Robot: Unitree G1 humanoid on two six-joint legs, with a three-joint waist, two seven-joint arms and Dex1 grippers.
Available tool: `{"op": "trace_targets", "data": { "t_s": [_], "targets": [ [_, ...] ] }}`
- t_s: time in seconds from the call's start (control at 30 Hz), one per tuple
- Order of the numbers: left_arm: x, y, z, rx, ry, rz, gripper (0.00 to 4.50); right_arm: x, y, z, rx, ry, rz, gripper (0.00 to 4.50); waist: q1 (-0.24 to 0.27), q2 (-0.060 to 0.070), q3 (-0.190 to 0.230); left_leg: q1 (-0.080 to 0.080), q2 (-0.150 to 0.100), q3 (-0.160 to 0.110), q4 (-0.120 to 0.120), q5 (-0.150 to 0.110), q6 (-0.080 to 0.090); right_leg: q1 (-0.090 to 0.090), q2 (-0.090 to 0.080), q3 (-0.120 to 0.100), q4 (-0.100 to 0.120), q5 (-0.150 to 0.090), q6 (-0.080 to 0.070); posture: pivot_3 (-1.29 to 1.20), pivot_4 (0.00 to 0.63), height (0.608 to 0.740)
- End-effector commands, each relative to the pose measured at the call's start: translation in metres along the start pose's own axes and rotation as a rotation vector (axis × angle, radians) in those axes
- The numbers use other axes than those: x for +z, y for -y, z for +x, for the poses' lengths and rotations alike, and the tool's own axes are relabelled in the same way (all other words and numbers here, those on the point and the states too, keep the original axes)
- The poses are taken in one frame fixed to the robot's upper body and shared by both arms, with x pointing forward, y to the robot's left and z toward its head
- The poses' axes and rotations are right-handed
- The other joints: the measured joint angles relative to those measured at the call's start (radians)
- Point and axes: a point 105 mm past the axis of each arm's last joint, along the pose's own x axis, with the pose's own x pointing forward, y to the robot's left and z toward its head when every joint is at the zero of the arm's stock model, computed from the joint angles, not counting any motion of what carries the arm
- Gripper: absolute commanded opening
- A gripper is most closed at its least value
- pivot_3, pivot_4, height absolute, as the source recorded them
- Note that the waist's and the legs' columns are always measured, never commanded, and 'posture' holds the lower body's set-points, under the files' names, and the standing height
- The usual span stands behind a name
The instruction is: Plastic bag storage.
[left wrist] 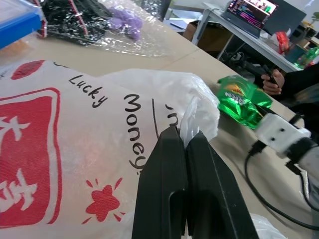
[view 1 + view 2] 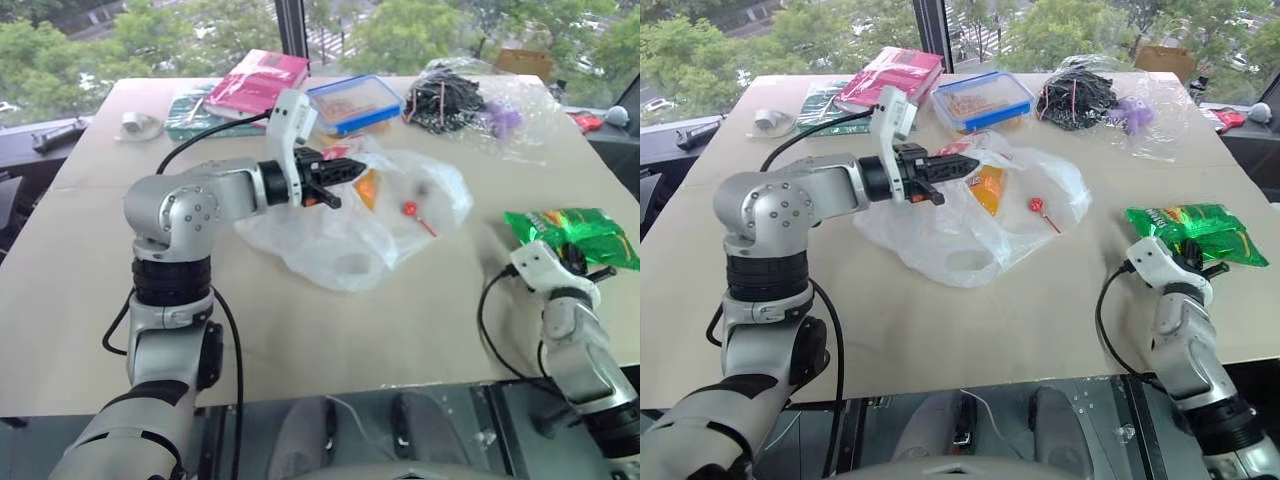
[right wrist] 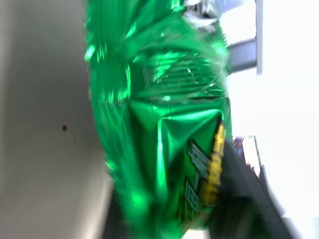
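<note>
L gripper [image 2: 335,172] pinched a fold of the plastic bag [image 2: 350,225]; bag ran rightward toward the R gripper [image 2: 588,268] — fingers clamped on the green snack packet [image 2: 572,233], well apart.

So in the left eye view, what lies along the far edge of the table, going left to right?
Small white object → green booklet → pink book → blue-lidded container → clear bag of black sticks and purple bits.

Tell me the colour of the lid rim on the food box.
Blue, on the food box; clearest in the right eye view.
</note>
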Motion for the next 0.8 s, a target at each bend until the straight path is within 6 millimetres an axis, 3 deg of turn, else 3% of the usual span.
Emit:
{"op": "trace_targets", "data": {
  "t_s": [0.03,0.1,0.23,0.37,0.43,0.63,0.8],
  "targets": [
    [0.012,0.003,-0.003,-0.010,0.045,0.020,0.00,0.055,0.046,-0.020,-0.032,0.273,0.139,0.07,-0.001,0.000,0.000,0.000,0.000,0.000,0.000,0.000,0.000,0.000,0.000,0.000,0.000,0.000,0.000,0.00,0.150,0.740],
    [0.014,0.001,-0.002,-0.009,0.053,0.006,0.00,0.088,0.067,-0.039,0.041,0.441,0.318,0.07,-0.001,0.001,0.001,0.000,0.000,0.000,0.000,0.000,0.000,0.000,0.000,0.000,0.000,0.000,0.000,0.00,0.150,0.740],
    [0.013,-0.002,0.000,-0.008,0.049,0.002,0.00,0.124,0.092,-0.074,0.226,0.657,0.547,0.07,-0.001,0.001,0.000,0.001,0.001,0.000,0.001,0.000,0.000,0.000,0.001,0.000,0.001,0.000,0.000,0.00,0.150,0.740],
    [0.016,-0.003,0.002,-0.008,0.051,0.002,0.00,0.149,0.099,-0.111,0.410,0.848,0.624,0.07,0.010,0.000,0.000,0.000,0.001,-0.002,0.001,0.000,0.000,0.001,0.000,-0.002,0.000,0.000,0.000,0.00,0.150,0.740],
    [0.020,-0.006,0.002,-0.002,0.055,-0.003,0.00,0.160,0.091,-0.129,0.547,0.930,0.636,0.07,0.011,0.000,0.000,0.000,0.000,-0.002,0.001,-0.001,0.001,0.001,0.000,-0.002,0.000,0.000,0.000,0.00,0.150,0.740],
    [0.030,-0.011,-0.001,0.007,0.077,-0.024,0.00,0.164,0.070,-0.148,0.760,0.979,0.575,0.07,0.008,0.000,0.000,0.000,0.000,-0.002,0.001,-0.002,0.003,0.001,0.000,-0.002,0.000,0.000,0.000,0.00,0.150,0.740],
    [0.034,-0.010,-0.007,0.001,0.079,-0.003,0.00,0.163,0.062,-0.144,0.826,0.990,0.514,0.07,0.005,0.000,0.000,0.000,0.000,-0.002,0.001,-0.002,0.003,0.001,0.000,-0.002,0.000,0.000,0.000,0.00,0.150,0.740]
  ]
}}
